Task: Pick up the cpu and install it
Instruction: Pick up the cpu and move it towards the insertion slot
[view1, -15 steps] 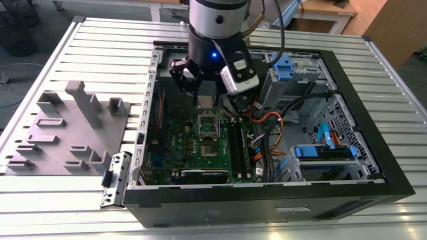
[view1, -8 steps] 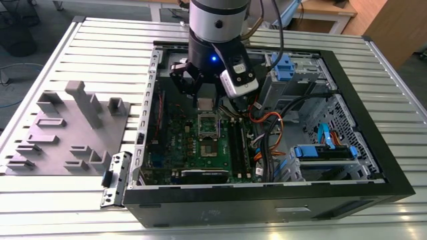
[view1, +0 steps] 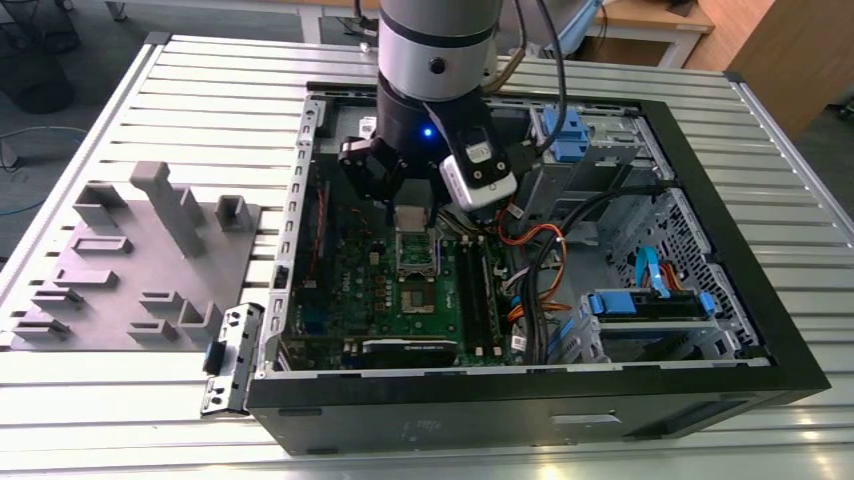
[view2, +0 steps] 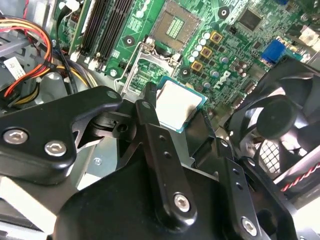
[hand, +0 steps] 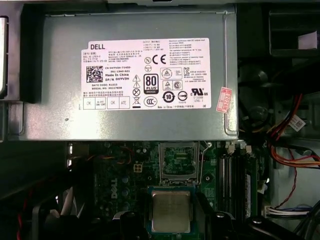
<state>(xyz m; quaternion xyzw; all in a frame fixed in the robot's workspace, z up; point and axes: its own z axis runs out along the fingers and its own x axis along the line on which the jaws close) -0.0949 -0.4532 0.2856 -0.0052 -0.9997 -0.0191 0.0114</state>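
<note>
Cpu (view2: 179, 106) is up off the board and pinched in your end effector (view2: 178, 112), silver top facing the camera, green rim showing along its edges. One black finger (view2: 150, 120) presses one side and the other sits against the opposite side, so the grip is narrow and closed on the chip. In the first wrist view the cpu (hand: 171, 211) hangs just short of the socket (hand: 177, 161), not over it. The socket lies open with its metal frame swung back beside it, contact field bare. In the second wrist view that socket (view2: 176, 25) sits further out on the green motherboard (view2: 235, 45), with the memory slots (view2: 107, 30) beside it and a black fan (view2: 280, 120) close to the end effector. Red and orange cables (view2: 20, 35) bunch near the slots. Beyond the socket in the first wrist view stands the grey power supply (hand: 65, 75) with its white label. In the exterior view, your arm (view1: 434, 60) reaches down into the open computer case (view1: 534, 410), which lies on its side on the slatted desk (view1: 134, 420). A grey plastic tray (view1: 134, 260) rests on the desk just beside the case, on the exterior view's left
</note>
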